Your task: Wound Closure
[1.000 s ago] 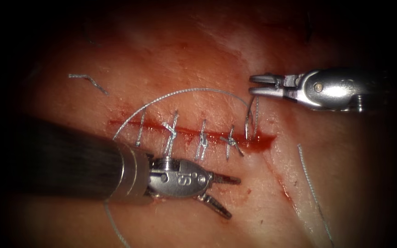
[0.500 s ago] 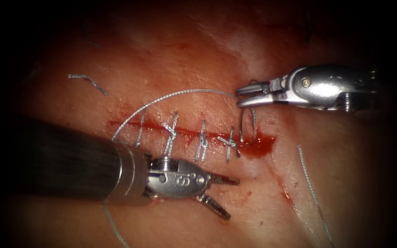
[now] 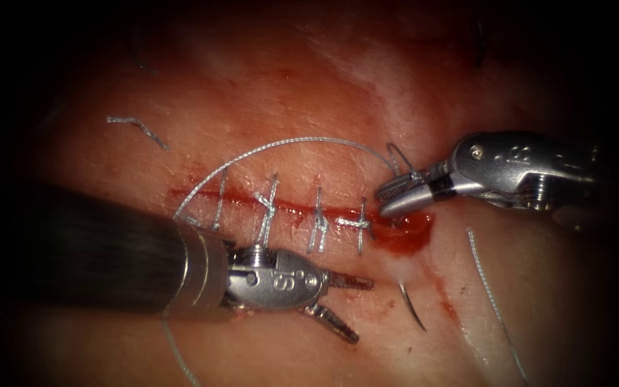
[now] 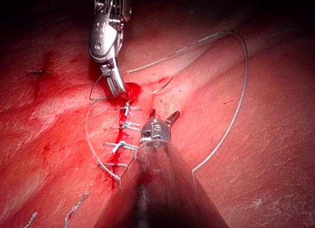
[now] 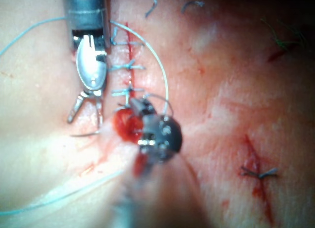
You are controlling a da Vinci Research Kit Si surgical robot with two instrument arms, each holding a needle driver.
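the left tool [image 3: 339,304] sits below the cut [image 3: 266,204] with its jaws spread apart, holding nothing. just to its right, the needle's [image 3: 413,309] dark pointed end stands out of the tissue [image 3: 309,93] below the cut's right end, its curve running up toward the red fluid [image 3: 406,233] there; the rest is buried. the left tool is the nearer to that tip. the right tool [image 3: 395,197], jaws closed on the needle's other end, presses at the cut's right end, with the thread [image 3: 281,145] arching leftward from there over the knotted stitches [image 3: 317,218].
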